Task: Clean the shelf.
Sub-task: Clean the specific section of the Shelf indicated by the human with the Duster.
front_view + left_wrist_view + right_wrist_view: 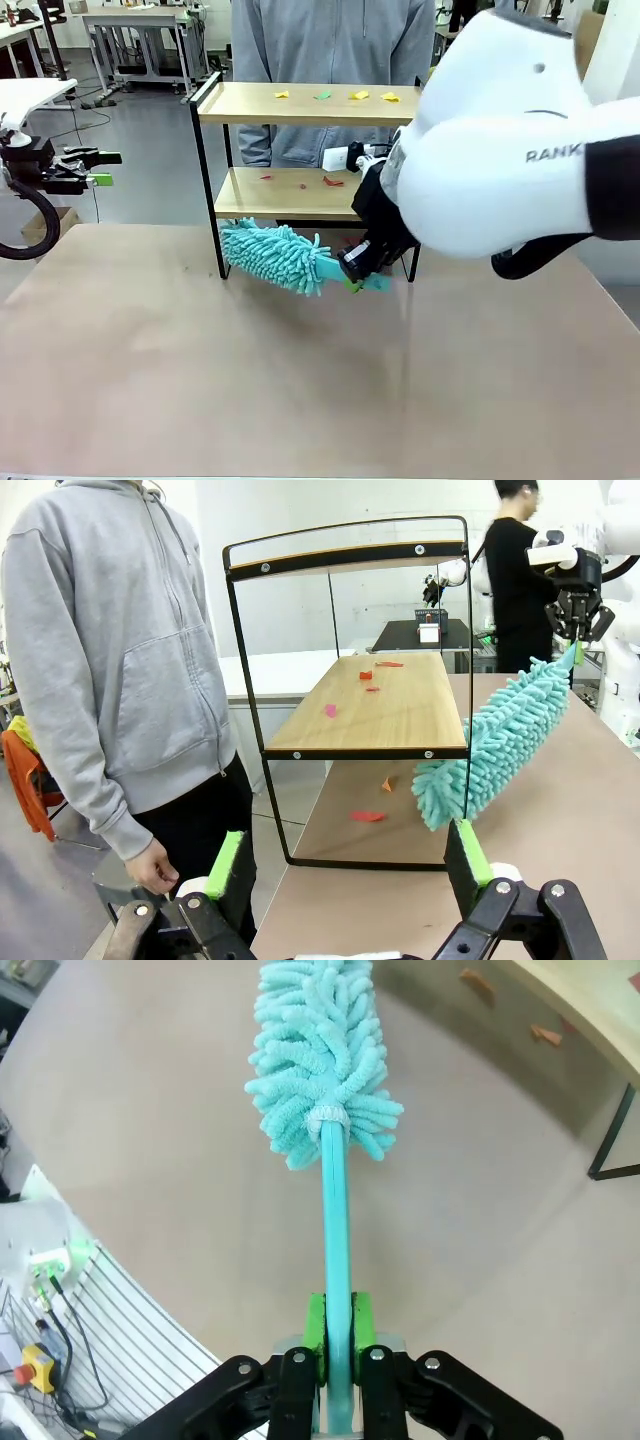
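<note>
- While the right arm's white bulk (500, 150) blocks the right end of the shelf (300, 105) in the front view, the rest of the rack shows clearly: it stands at the far middle of the table (200, 370), directly before a person in a grey hoodie (330, 40).
- Right gripper (355, 270): green pads clamped together on the teal handle (337, 1220) of a fluffy teal duster (275, 255).
- Duster head lies low at the shelf's front left leg, below the lower board; it seems to touch the tabletop, though the angle leaves that unsure.
- In the left wrist view a black frame post crosses in front of the duster's tip.
- Left gripper (95, 168): fingers spread wide apart, nothing between them, held off past the table's left edge.
- Yellow and green paper scraps (335, 96) on the top board.
- Red scraps (330, 182) on the lower board; a few more on the table under the rack (368, 816).
</note>
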You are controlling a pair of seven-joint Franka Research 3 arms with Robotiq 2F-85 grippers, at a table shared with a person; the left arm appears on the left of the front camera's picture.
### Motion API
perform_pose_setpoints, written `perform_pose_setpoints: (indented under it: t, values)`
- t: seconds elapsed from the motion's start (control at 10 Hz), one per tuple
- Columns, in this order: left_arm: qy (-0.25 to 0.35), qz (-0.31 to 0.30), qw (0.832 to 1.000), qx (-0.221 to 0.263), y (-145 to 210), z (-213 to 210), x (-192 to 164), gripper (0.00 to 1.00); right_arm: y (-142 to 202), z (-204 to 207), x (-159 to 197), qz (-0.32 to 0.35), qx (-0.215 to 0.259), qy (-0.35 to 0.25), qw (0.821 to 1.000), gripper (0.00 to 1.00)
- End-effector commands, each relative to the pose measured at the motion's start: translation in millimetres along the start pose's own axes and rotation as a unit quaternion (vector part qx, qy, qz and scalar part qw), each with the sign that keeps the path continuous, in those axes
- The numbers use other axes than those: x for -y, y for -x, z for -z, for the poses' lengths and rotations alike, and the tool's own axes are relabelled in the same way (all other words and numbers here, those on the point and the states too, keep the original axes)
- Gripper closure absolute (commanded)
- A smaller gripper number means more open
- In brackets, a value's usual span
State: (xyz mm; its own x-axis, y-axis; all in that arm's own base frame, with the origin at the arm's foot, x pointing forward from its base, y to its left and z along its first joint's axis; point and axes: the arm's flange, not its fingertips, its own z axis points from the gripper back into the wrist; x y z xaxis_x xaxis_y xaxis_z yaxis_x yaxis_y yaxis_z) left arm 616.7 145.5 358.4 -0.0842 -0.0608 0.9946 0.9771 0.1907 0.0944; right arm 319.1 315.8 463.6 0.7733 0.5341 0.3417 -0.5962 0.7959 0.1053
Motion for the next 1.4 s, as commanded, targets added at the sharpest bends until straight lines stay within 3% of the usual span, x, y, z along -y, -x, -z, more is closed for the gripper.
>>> perform_pose_setpoints:
  t: [0.0,0.3,0.4,0.9,1.1,1.3]
  values:
    - [0.001,0.002,1.0,-0.001,-2.3,-0.2,0.4,0.0,-11.5,15.0,-7.8,0.019,0.024,0.016,0.999,0.87]
    - [0.001,0.002,1.0,-0.001,-2.3,-0.2,0.4,0.0,-22.5,36.7,-22.1,0.052,0.042,0.006,0.998,0.87]
    - [0.001,0.002,1.0,-0.001,-2.3,-0.2,0.4,0.0,-9.3,25.5,-8.3,0.024,0.024,0.005,0.999,0.87]
    - [0.001,0.002,1.0,-0.001,-2.3,-0.2,0.4,0.0,-9.3,25.5,-8.3,0.024,0.024,0.005,0.999,0.87]
    - [0.001,0.002,1.0,-0.001,-2.3,-0.2,0.4,0.0,-17.2,42.4,-24.5,0.063,0.027,0.042,0.997,0.87]
    - [0.001,0.002,1.0,-0.001,-2.3,-0.2,0.4,0.0,-24.1,53.2,-43.0,0.116,0.064,0.072,0.989,0.87]
